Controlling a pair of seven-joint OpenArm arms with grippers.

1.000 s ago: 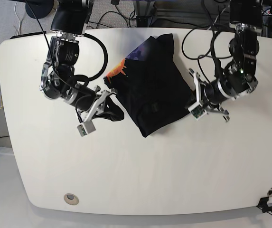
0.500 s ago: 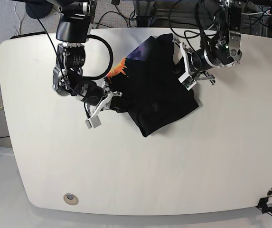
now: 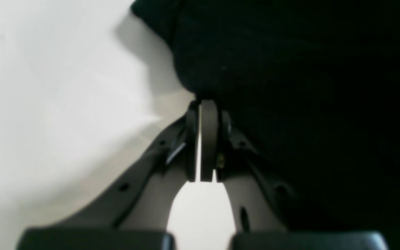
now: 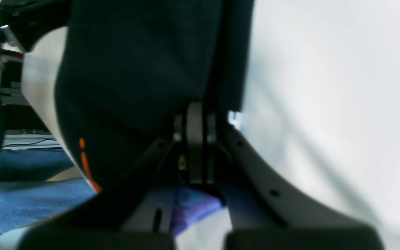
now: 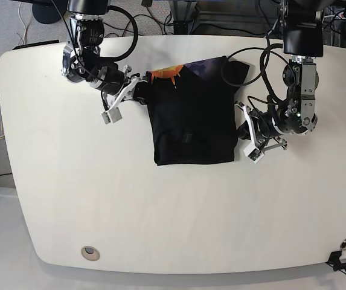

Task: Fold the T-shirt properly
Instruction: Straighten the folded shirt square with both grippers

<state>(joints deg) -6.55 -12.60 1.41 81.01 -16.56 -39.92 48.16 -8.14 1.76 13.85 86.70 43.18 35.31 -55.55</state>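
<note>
The shirt [image 5: 191,121], skewed a moment ago, now lies squared as a neat black rectangle mid-desk [image 5: 160,205], the right hand [image 5: 137,90] closed at its top-left corner and the left hand [image 5: 245,130] closed at its right edge, seemingly pinching cloth, so the fold looks nearly finished.

The left gripper [image 5: 243,129] is seen low with jaws pressed together. The right gripper [image 5: 137,90] is likewise closed, its arm extended inward from the far edge.
</note>
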